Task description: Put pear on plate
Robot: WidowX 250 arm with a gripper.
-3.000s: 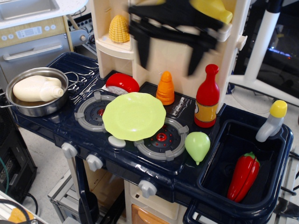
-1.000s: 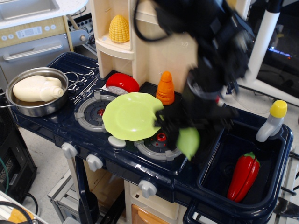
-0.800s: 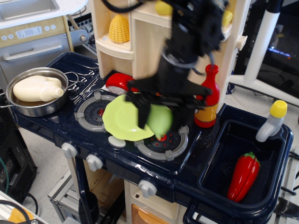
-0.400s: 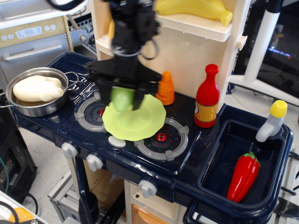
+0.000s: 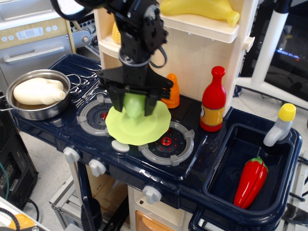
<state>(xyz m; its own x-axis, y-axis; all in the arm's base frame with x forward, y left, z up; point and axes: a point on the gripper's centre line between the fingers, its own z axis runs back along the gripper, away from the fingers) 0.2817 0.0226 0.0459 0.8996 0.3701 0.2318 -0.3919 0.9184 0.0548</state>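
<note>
My black gripper [image 5: 134, 104] comes down from above and is shut on the light green pear [image 5: 134, 105]. It holds the pear over the left middle of the light yellow-green plate [image 5: 144, 129], which lies on the toy stove between the two burners. I cannot tell whether the pear touches the plate. The pear's tip points down, and the fingers [image 5: 116, 100] cover its sides.
A steel pan [image 5: 33, 110] with a cream bottle stands at the far left. An orange ridged cone [image 5: 171, 96], a red ketchup bottle [image 5: 212, 102] and a red item behind the arm stand at the back. A red pepper [image 5: 250, 180] lies in the sink at right.
The gripper carried the pear from the right front of the stove leftward over the plate. In the last half second it shifted slightly right and lower.
</note>
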